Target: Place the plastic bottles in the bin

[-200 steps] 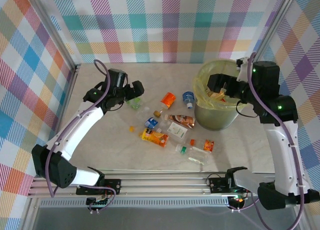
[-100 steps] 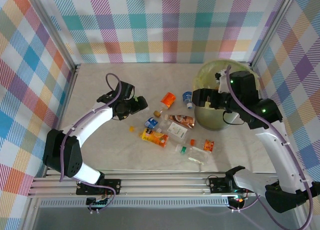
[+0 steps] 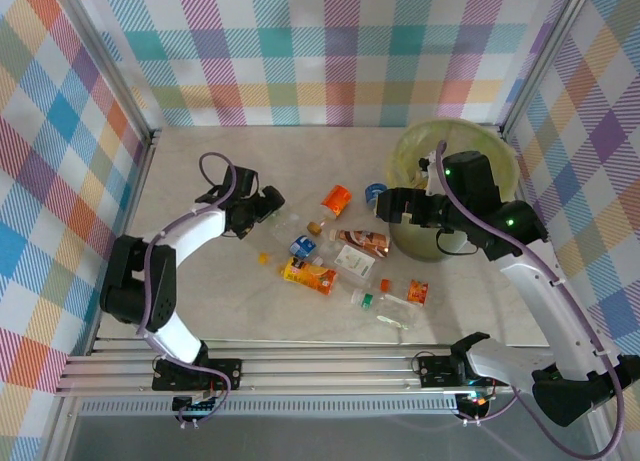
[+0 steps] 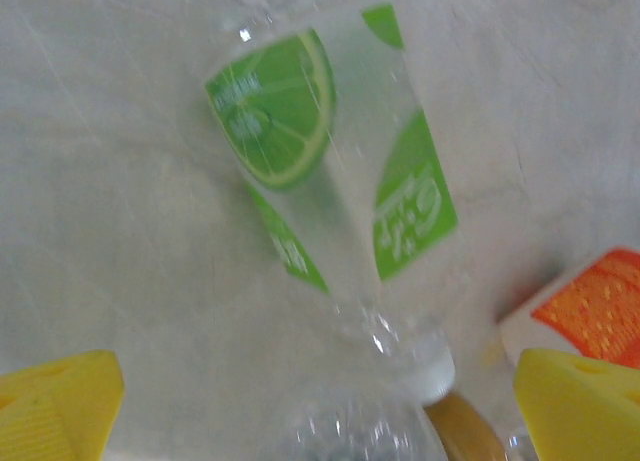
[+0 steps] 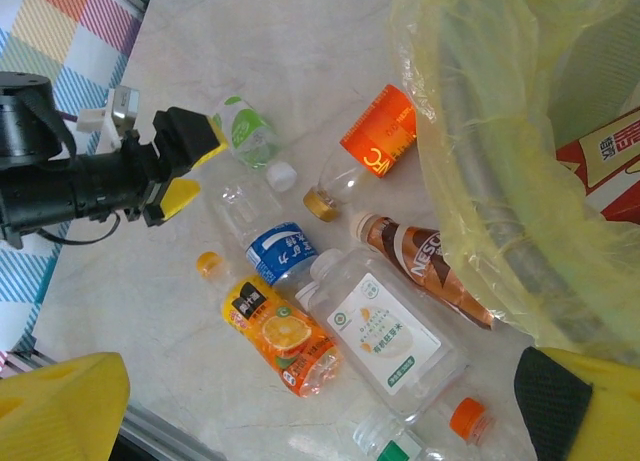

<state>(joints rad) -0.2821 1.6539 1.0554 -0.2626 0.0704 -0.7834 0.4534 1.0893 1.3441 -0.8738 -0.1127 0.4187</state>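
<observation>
- Marble-look tabletop (image 3: 220,291), plaid walls; plastic bottles (image 3: 308,274) lie scattered beside the bin (image 3: 418,243), none held.
- left gripper (image 5: 195,169), jaws wide, is lined up on the lime-label bottle (image 4: 330,171) (next grab, I'd guess).
- right gripper (image 3: 384,203) is spread wide too, empty, by the bin's wall.

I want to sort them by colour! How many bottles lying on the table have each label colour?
orange-label bottles: 3
blue-label bottles: 2
green-label bottle: 1
brown-label bottle: 1
white-label bottle: 1
clear bottle with green cap: 1
Total: 9
</observation>
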